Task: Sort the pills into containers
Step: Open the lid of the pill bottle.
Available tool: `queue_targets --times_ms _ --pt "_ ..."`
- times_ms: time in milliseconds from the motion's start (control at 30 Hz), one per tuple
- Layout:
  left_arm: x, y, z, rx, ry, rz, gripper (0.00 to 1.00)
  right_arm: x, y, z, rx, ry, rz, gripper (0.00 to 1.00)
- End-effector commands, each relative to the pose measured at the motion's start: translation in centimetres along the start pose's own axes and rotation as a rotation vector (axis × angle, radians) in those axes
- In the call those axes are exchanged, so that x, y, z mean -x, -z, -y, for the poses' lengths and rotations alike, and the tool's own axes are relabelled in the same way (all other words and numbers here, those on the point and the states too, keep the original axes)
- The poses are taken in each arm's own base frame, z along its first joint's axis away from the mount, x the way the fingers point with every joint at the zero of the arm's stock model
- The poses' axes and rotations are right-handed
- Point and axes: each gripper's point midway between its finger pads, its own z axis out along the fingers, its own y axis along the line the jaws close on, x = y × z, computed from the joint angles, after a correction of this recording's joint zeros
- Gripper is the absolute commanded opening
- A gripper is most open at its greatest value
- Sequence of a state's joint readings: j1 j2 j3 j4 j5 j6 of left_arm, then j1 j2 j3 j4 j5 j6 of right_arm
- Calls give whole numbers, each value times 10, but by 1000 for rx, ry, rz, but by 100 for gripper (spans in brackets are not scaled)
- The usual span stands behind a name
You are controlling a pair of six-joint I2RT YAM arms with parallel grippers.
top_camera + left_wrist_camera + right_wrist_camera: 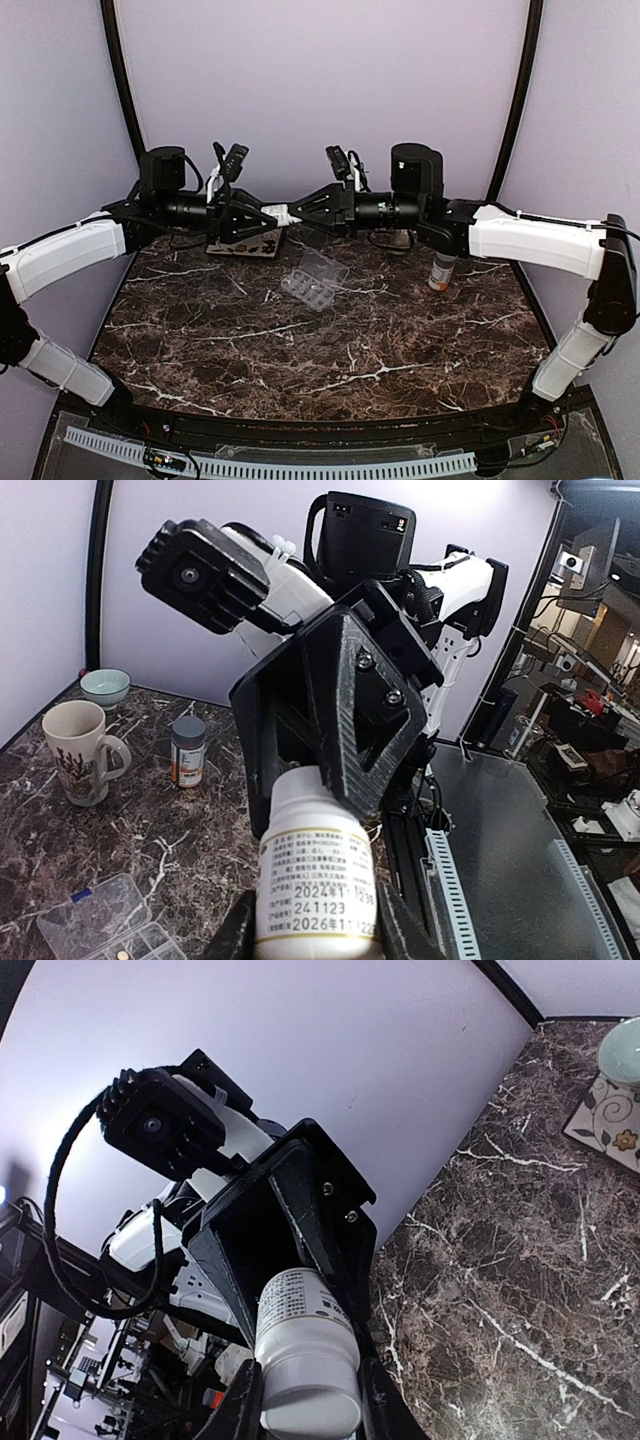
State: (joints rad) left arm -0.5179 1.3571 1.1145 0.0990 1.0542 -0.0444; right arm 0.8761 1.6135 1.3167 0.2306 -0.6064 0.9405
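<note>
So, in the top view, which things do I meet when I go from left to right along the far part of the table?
Left tool → white bottle, gripped from both sides by the two tools → right tool → orange bottle.

Dark marble table [300,370], clear pill organizer [315,280], orange pill bottle [440,272], mug [78,750], small bowl [105,686]

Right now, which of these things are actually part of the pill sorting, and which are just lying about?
In the job: clear pill organizer, white bottle held between left gripper and right gripper, probably the orange bottle.
Lying about: mug, small bowl, patterned tile.
</note>
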Motion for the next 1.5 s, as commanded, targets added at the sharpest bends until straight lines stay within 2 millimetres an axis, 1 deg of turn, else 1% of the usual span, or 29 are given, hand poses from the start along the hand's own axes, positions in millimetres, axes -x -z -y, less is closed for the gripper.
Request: queue_targets --times_ms 0,67,267,333,367,400,633,767,900,1167,1467 --pt "24 0 19 -97 13 28 0 -11 1 -3 4 165 -38 0" --pt "26 0 20 -118 31 29 0 -9 9 -15 26 229 -22 0" --pt "37 0 30 -191 71 40 0 -11 19 -29 61 386 -6 0" --pt "41 0 34 -220 88 42 0 -10 20 -31 67 392 1 0" --pt "42 1 35 -233 96 43 0 -11 20 -34 78 462 -4 0" --pt "44 1 37 -245 101 44 0 -12 19 -36 84 494 -7 0" --pt "56 4 50 -329 131 49 0 -14 17 -46 89 616 -2 0" --pt "59 6 54 -349 131 45 0 -16 13 -51 86 646 -3 0" --pt "56 6 54 -353 136 40 0 -15 14 -56 84 659 10 0" --pt "52 6 57 -379 141 34 0 -7 19 -62 79 657 62 0" --pt "49 8 61 -401 144 23 0 3 18 -67 81 636 108 0"
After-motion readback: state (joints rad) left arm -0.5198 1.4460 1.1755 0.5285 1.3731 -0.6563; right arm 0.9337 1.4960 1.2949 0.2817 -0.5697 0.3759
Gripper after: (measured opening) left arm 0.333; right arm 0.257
